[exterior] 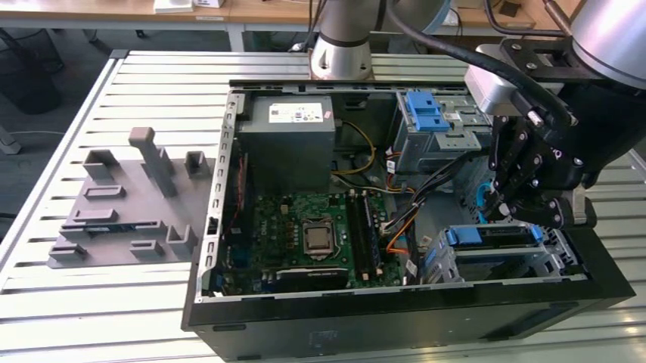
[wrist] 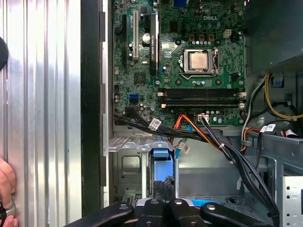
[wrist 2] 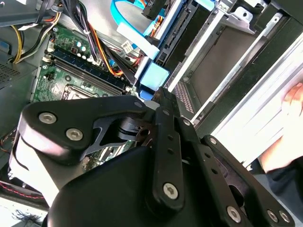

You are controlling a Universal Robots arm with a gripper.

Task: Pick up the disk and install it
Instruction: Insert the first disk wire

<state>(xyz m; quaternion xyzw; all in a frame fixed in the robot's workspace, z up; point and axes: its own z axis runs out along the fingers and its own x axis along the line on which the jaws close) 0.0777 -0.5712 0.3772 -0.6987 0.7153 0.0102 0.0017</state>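
Exterior view: the gripper [exterior: 530,208] hangs over the drive cage in the open computer case [exterior: 404,310] on the slatted worktop [exterior: 121,302], right above the disk [exterior: 492,237] sitting in its slot. Second wrist view: black fingers [wrist 2: 163,101] touch its blue tab, can't tell if they're pinching. First wrist view: motherboard [wrist: 180,61], a hand [wrist: 5,182] at the edge.

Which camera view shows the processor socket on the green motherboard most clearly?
The first wrist view: the processor socket faces the camera, unobstructed. In the exterior view the socket shows from farther off, inside the computer case. In the second wrist view the gripper's black linkage covers part of it.
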